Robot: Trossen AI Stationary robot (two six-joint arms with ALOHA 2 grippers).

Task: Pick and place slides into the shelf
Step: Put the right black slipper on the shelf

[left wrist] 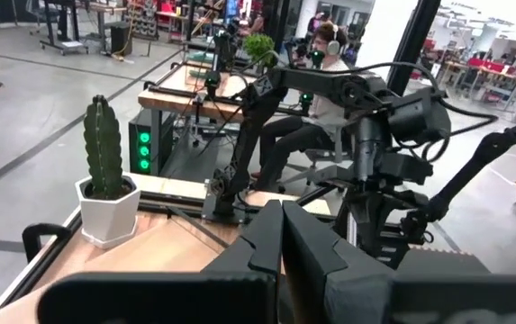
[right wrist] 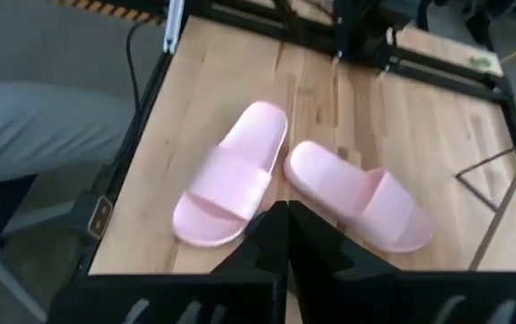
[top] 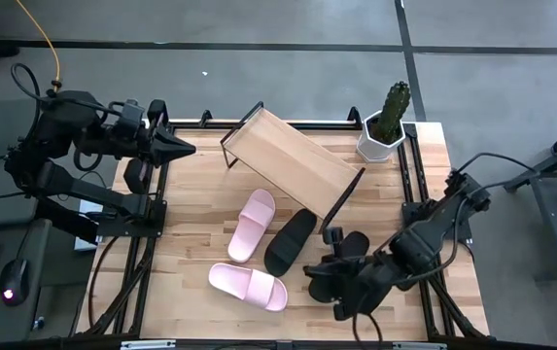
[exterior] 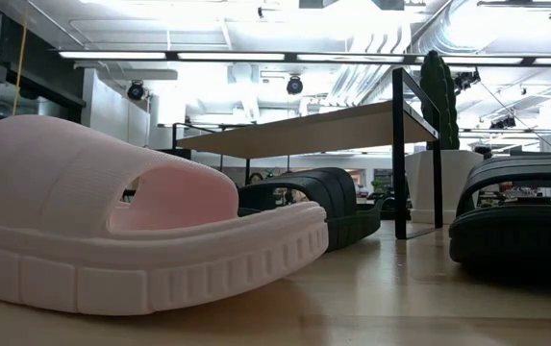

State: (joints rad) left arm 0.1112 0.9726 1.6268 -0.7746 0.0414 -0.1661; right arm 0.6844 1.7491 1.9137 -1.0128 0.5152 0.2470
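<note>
A: Why is nothing on the shelf yet?

B: All four slides lie on the tabletop near its front edge: the pink pair, one black slide mid-table, the other black slide by the right gripper. Its fingers are pressed together, empty. The left gripper waits, also closed, at the back-left corner.

A: And the low view?

B: It shows the board's slant; the high view shows the layout.
</note>
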